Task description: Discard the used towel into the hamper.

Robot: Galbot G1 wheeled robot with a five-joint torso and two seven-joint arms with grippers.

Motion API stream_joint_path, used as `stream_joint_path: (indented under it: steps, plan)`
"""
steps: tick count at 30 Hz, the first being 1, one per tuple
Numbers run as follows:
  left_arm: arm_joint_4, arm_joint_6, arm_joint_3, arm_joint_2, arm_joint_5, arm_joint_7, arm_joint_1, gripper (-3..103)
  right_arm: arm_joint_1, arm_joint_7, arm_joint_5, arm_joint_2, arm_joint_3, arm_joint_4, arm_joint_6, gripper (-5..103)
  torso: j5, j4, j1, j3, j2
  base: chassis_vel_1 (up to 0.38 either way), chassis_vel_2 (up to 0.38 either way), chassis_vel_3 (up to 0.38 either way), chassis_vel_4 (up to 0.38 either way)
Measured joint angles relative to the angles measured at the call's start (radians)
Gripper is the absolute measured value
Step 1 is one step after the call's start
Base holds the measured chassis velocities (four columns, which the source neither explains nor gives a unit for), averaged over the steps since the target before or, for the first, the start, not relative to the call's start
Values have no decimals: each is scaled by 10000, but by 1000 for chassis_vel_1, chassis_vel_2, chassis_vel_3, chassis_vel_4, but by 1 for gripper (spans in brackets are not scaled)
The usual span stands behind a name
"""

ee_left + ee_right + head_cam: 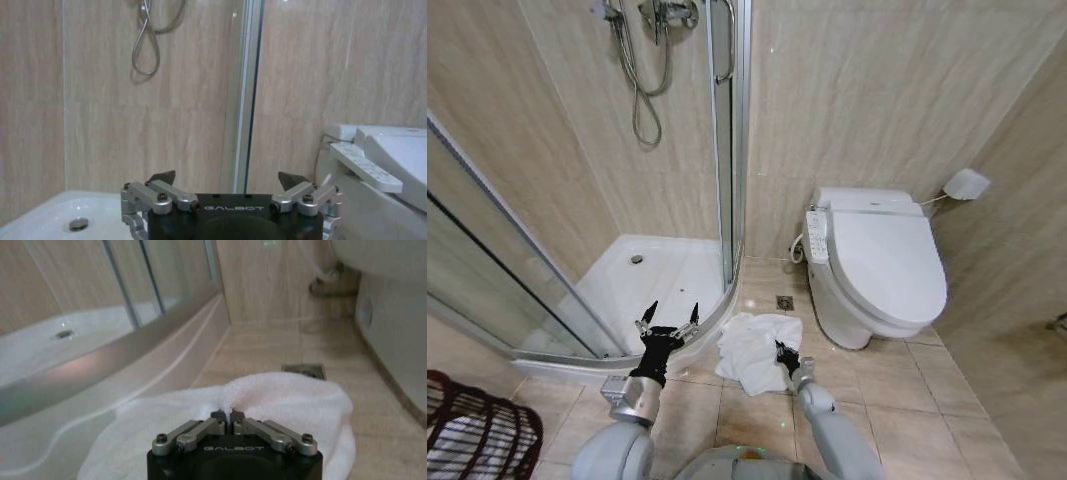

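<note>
My right claw [230,416] was closed tight, pinching a fold of the white towel [755,350], which lay crumpled on the floor tiles between the shower tray [652,275] and the toilet [877,262]. Left claw [667,318] hung wide open, empty, over the tray's curved edge. Hamper [477,430] sat near left, well apart from the towel.

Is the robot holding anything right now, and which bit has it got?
Yes. The right end effector is shut on the white towel, pinching a small raised fold near its middle. The left end effector is open and holds nothing.
</note>
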Motion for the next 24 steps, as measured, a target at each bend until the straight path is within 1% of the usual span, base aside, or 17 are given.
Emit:
stream_joint_path:
  steps: [13, 19, 21, 23, 24]
  plan:
    - [0, 0, 0, 0, 0, 0, 0, 100, -924, 23, 16, -477, 53, 1662, 0, 2, 1, 0, 0, 0, 0, 0, 0, 0, 0]
    - [0, 0, 0, 0, 0, 0, 0, 100, -1594, -3, -203, -486, 150, 2712, 219, 2, 1, 0, 0, 0, 0, 0, 0, 0, 0]
    - [0, 0, 0, 0, 0, 0, 0, 100, -1617, -3, -219, -488, 153, 2750, 231, 2, 1, 0, 0, 0, 0, 0, 0, 0, 0]
    - [0, 0, 0, -1, 0, 0, 0, 100, -1938, -45, -570, -569, 220, 3250, 431, 2, 0, 1, 0, 0, 0, 0, 0, 0, 0]
    - [0, 0, 0, -1, 0, 0, 0, 100, -1938, -45, -570, -569, 220, 3250, 431, 2, 0, 1, 0, 0, 0, 0, 0, 0, 0]
